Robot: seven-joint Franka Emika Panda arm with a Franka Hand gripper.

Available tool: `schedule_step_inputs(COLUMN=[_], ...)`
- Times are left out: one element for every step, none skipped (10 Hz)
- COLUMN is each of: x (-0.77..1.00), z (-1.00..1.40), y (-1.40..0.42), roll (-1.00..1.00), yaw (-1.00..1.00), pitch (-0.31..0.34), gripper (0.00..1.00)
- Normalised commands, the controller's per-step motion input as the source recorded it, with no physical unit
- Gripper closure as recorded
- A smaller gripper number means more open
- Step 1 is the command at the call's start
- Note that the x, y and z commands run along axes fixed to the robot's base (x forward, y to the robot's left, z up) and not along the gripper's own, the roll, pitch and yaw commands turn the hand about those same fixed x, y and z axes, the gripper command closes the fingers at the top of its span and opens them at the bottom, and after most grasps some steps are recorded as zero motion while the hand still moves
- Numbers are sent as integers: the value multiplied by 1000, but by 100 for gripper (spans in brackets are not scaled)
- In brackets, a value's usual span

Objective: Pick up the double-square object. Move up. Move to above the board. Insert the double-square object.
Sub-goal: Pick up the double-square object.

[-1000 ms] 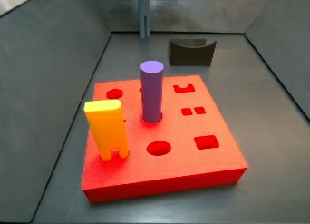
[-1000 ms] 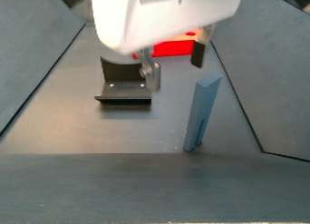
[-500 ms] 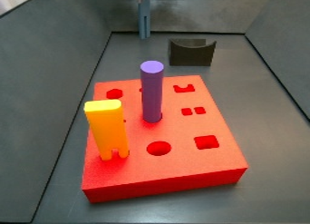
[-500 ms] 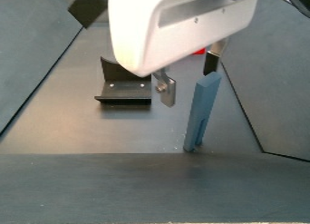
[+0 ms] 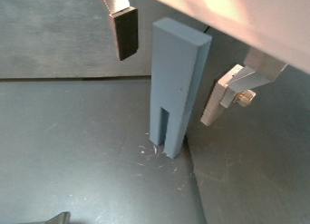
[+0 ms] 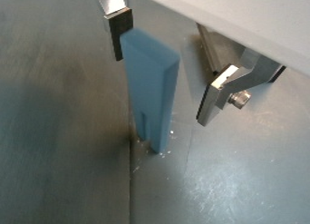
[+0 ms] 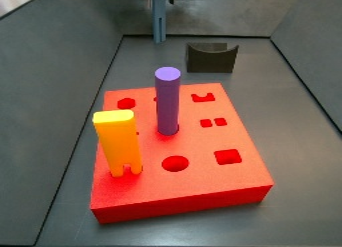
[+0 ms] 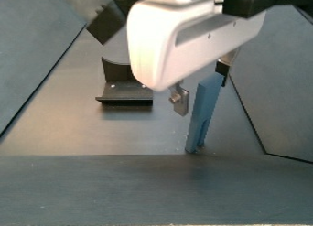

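Note:
The double-square object (image 5: 177, 78) is a tall slate-blue peg standing upright on the grey floor, its split end down. It also shows in the other wrist view (image 6: 151, 92) and in both side views (image 8: 203, 115) (image 7: 159, 26). My gripper (image 5: 169, 78) is open with one finger on each side of the peg's upper part, apart from it. Its fingers (image 6: 116, 33) are silver plates with dark pads. The red board (image 7: 201, 186) lies well away from the peg in a side view.
A purple cylinder (image 7: 167, 99) and a yellow forked peg (image 7: 118, 141) stand in the board. A dark fixture (image 7: 210, 57) (image 8: 124, 88) stands on the floor beyond the board, and shows beside the gripper. Sloped grey walls bound the floor.
My gripper has moved sideways from beside the peg to straddle its top. The peg has not moved.

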Motion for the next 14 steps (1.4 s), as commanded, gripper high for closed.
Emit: schedule_step_inputs(x=[-46, 0, 0, -3, 0, -17, -3, 0, 0, 0, 0, 0, 0, 0], z=[-180, -131, -63, -111, -23, -14, 0, 0, 0, 0, 0, 0, 0, 0], y=[109, 109, 60, 169, 154, 200, 0, 0, 0, 0, 0, 0, 0, 0], roll=[0, 0, -10, 0, 0, -10, -19, 0, 0, 0, 0, 0, 0, 0], yaw=[0, 0, 0, 0, 0, 0, -3, 0, 0, 0, 0, 0, 0, 0], pitch=[0, 0, 0, 0, 0, 0, 0, 0, 0, 0, 0, 0, 0, 0], gripper=[0, 0, 0, 0, 0, 0, 0, 0, 100, 100, 100, 100, 100, 100])
